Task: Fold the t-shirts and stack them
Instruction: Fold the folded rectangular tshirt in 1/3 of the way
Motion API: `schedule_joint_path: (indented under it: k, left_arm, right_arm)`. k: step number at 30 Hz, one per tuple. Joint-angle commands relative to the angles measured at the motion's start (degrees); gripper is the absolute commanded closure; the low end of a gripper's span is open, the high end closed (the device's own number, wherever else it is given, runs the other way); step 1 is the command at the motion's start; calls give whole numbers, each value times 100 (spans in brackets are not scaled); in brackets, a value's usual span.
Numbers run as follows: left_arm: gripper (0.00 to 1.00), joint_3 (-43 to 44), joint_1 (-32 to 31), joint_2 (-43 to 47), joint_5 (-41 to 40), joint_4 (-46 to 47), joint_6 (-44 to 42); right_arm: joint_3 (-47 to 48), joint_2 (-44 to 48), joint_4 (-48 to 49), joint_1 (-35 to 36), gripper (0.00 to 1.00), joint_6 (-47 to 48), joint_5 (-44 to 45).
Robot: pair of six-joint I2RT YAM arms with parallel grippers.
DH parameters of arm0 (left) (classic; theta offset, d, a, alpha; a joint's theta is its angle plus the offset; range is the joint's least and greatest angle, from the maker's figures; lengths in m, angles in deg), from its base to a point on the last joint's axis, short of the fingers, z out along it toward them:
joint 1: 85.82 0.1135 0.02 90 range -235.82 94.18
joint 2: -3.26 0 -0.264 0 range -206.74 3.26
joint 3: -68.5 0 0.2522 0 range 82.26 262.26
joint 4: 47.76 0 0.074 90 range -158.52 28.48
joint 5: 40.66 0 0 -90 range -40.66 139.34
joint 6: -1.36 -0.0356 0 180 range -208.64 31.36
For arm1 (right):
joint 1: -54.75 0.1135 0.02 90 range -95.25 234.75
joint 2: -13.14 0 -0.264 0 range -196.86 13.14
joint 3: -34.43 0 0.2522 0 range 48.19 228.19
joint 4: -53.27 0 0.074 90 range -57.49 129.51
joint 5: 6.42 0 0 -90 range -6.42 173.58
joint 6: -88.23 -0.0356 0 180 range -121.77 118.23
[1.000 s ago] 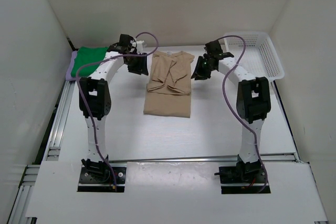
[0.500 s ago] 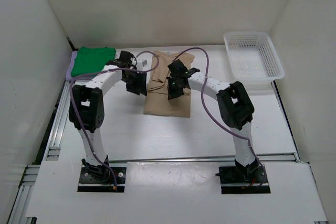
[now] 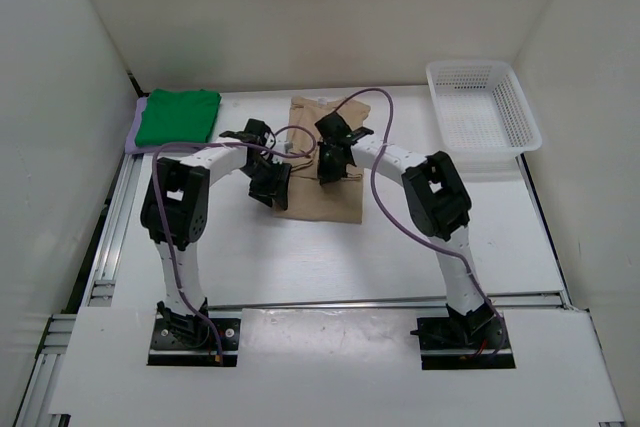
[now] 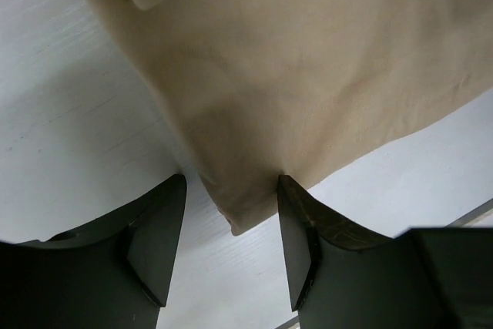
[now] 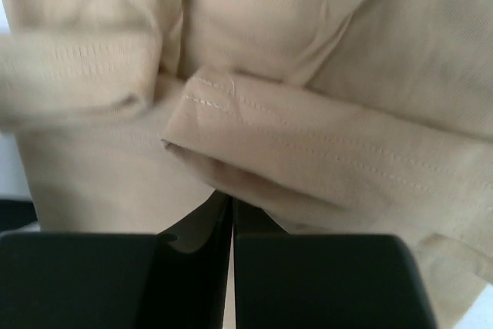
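Observation:
A beige t-shirt [image 3: 325, 202] lies partly folded in the middle of the table, its sleeves turned inward. My left gripper [image 3: 270, 182] hovers at its lower left corner. In the left wrist view that gripper [image 4: 231, 190] stands open, and the corner of the beige cloth [image 4: 308, 75] pokes between its fingers [image 4: 158, 244]. My right gripper [image 3: 330, 162] is over the shirt's middle. In the right wrist view it [image 5: 232, 202] is shut, its tips tucked under a folded sleeve hem [image 5: 308, 152]; any pinched cloth is hidden. A folded green t-shirt [image 3: 178, 117] rests on a lavender one [image 3: 132, 135] at the back left.
A white mesh basket [image 3: 483, 107] stands at the back right corner. White walls close in the table at the left, back and right. A purple cable [image 3: 375, 162] loops over the right arm above the shirt.
The left gripper slid from the shirt's upper left down to its lower left corner. The right gripper swung in from the right onto the shirt's middle and shut.

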Motion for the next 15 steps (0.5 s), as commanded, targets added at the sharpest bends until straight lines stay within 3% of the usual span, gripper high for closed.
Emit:
schedule_joint_path:
  k: [1,15]
  left_arm:
    - [38,-56,-133,-107,-339,123,-45]
    - [38,-171,-187,-108,-612,123,-45]
  right_arm:
    - [533,-261,41,-10,97,-252,645]
    - [2361,-1114,-223,-476,92,-692,1674]
